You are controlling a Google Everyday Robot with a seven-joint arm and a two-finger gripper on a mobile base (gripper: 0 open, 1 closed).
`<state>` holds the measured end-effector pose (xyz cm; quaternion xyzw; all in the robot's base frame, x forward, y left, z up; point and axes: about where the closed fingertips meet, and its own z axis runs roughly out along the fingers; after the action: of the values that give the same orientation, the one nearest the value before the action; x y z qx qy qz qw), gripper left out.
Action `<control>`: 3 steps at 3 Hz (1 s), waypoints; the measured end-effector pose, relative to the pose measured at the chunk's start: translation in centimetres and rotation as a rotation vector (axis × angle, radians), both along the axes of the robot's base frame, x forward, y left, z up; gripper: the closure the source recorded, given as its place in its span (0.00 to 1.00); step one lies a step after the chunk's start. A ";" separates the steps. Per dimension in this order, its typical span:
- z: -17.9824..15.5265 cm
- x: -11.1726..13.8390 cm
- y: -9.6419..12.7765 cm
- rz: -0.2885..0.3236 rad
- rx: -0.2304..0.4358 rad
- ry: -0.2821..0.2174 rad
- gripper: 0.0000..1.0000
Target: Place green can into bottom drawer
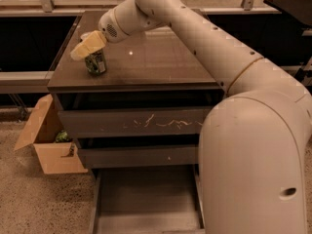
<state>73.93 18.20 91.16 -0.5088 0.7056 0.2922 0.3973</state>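
Cabinet top (161,62): end effector (87,45) over green can (96,63); cardboard box (53,155) below, beside.

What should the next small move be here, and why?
Probably lower the end effector slightly around the can. It hovers at the can's top, the can stands upright on the cabinet top, and the bottom drawer is already open.

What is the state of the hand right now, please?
The hand is just over the can on the cabinet top; open or closed cannot be told.
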 end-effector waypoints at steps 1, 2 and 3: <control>-0.9 -0.1 0.1 -0.003 -0.015 0.026 0.00; -1.4 0.3 -0.2 -0.016 -0.017 0.023 0.17; -1.6 0.7 -0.5 -0.027 -0.008 0.001 0.48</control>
<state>74.66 17.67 89.55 -0.5006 0.7138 0.2845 0.3988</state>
